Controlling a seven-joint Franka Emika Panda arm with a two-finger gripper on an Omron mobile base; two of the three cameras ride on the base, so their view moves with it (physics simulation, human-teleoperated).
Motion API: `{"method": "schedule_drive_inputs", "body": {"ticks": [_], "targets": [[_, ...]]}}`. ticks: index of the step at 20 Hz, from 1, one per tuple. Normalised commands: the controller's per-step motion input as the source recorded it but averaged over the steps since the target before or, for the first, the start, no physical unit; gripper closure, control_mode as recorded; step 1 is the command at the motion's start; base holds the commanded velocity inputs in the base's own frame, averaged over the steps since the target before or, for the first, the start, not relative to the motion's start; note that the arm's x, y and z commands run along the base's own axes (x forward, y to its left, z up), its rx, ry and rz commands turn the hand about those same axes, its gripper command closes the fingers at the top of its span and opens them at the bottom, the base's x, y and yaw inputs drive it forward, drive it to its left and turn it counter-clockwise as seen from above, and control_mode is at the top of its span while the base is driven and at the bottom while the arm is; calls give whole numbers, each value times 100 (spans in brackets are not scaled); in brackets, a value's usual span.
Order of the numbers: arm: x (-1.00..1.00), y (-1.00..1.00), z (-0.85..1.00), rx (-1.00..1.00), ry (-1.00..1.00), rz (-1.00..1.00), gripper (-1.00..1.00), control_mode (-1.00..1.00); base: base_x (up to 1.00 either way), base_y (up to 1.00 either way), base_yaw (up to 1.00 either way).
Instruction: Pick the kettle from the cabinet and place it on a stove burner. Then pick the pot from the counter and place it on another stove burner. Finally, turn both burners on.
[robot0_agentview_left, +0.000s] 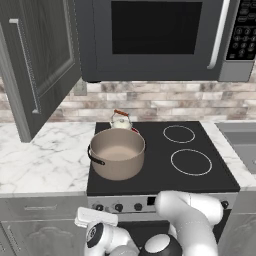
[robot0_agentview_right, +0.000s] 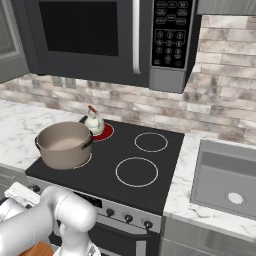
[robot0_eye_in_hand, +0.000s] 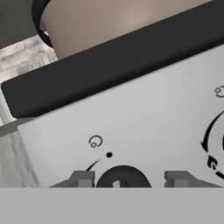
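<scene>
Knob (robot0_eye_in_hand: 123, 176): a round black stove knob sat between the two finger tips of the gripper (robot0_eye_in_hand: 130, 178), low on the pale grey control panel (robot0_eye_in_hand: 131, 127) as the hand view showed it; the jaws stood partly open with a tip on each side of the knob, and actual contact could not be told.
Panel marks: a small burner symbol and a dot lay just beyond the jaws; curved arrow marks lay off to one side of them.
Cooktop (robot0_agentview_left: 155, 165): its black front edge ran directly beyond the panel, ahead of the jaws.
Pot (robot0_agentview_left: 117, 152): the wide taupe pot rested on the front left burner, just past that edge and nearest the jaws; its black loop handle (robot0_agentview_left: 96, 157) faced the counter side.
Kettle (robot0_agentview_left: 121, 120): the small cream-white kettle stood on the rear left burner (robot0_agentview_right: 105, 131), which glowed red, behind the pot and farther from the jaws.
Free burners (robot0_agentview_left: 191, 162): two white circles on the right half of the glass lay well apart from the jaws.
Counter (robot0_agentview_left: 42, 155): white marble flanked the stove on both sides.
Cabinet door (robot0_agentview_left: 37, 60): dark grey, swung open, above the counter beside the pot.
Microwave (robot0_agentview_left: 160, 35): black, mounted above the cooktop.
Sink (robot0_agentview_right: 227, 175): a grey basin lay beyond the free burners.
</scene>
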Motion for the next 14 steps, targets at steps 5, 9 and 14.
{"method": "schedule_drive_inputs", "body": {"ticks": [5, 9, 14], "targets": [[-3, 1, -10, 0, 0, 0, 100, -100, 0, 0, 0], [-6, 14, -4, -2, 0, 0, 100, -100, 0, 0, 0], [-2, 23, -2, -2, 0, 0, 100, -100, 0, 0, 0]]}}
